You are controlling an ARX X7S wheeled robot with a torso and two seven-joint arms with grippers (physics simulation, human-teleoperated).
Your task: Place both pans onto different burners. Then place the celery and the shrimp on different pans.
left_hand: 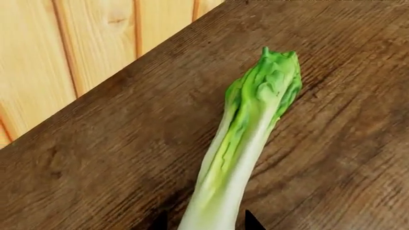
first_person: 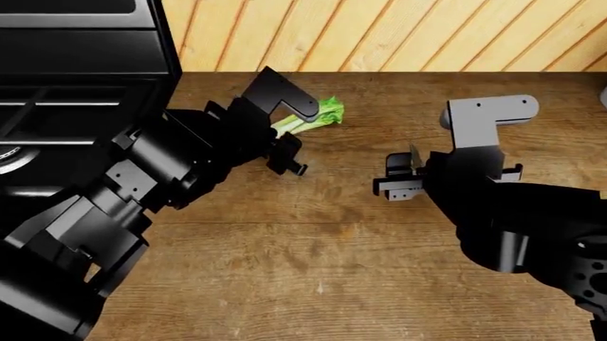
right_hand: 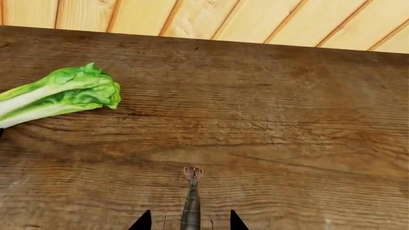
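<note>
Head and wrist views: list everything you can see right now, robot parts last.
Celery with white stalk and ruffled green leaves: one, lying on the counter, stalk end between the left gripper's fingertips.
Thin dark brown shrimp: one, on the counter between the right gripper's fingertips.
Black stove with bar grates: one, far left.
Brown wooden countertop: one, beneath everything.
Light wooden plank wall: behind the counter.
Pans: none in view.
Left gripper: black, at the celery.
Right gripper: black, mid-counter.
</note>
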